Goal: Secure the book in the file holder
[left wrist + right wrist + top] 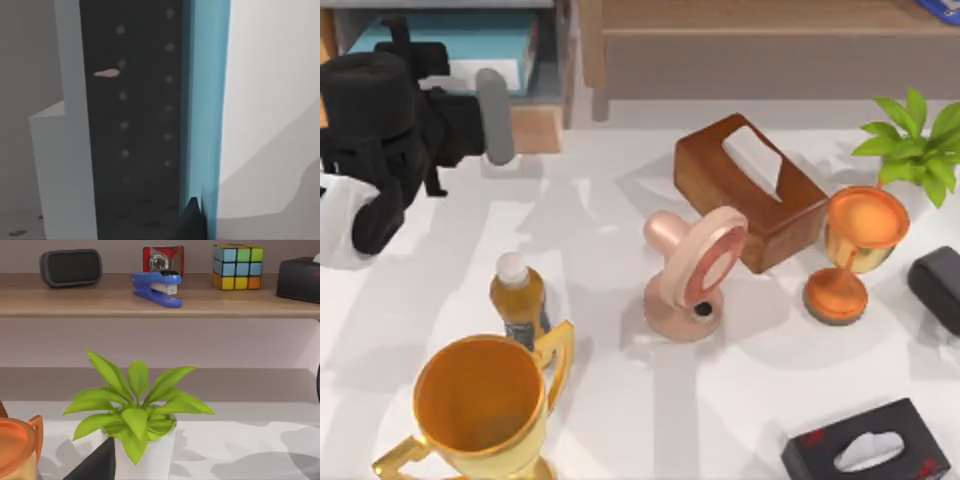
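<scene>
At the table's far left corner in the top view, the thick turquoise book (450,45) lay inside the grey-walled file holder (563,55) with its tan wooden base. The black left gripper (495,115) hovered at the holder's front edge; whether it gripped anything, I cannot tell. Its wrist camera showed the book's blue cover (205,100) standing upright beside a pale holder wall (70,150). The right wrist camera faced a leafy green potted plant (135,410) below a wooden shelf (150,302).
</scene>
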Motion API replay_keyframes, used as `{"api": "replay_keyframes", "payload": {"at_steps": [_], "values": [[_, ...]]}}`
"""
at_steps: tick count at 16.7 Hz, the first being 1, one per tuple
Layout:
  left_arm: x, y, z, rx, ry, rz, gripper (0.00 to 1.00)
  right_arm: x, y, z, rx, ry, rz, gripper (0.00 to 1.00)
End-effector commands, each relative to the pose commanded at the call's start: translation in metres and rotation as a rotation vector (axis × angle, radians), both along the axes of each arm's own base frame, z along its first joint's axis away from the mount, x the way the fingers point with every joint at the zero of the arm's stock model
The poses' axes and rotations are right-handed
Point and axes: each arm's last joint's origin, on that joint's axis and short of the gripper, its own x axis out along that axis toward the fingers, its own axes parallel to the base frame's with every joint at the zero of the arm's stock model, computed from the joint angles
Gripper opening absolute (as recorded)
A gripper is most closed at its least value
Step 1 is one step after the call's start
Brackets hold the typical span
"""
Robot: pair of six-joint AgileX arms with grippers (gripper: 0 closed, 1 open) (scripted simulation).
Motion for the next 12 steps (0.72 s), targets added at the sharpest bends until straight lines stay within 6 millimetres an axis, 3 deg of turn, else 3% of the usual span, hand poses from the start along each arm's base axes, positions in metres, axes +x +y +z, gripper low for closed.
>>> {"api": "replay_keyframes", "payload": {"at_steps": [11,12], "values": [[0.0000,0.0000,0.0000,0.000,0.000,0.000,0.98,0.0000,0.0000,0.0000,0.000,0.000,0.000,1.00],[0.0000,0.0000,0.0000,0.000,0.000,0.000,1.00,0.0000,0.0000,0.0000,0.000,0.000,0.000,1.00]]}}
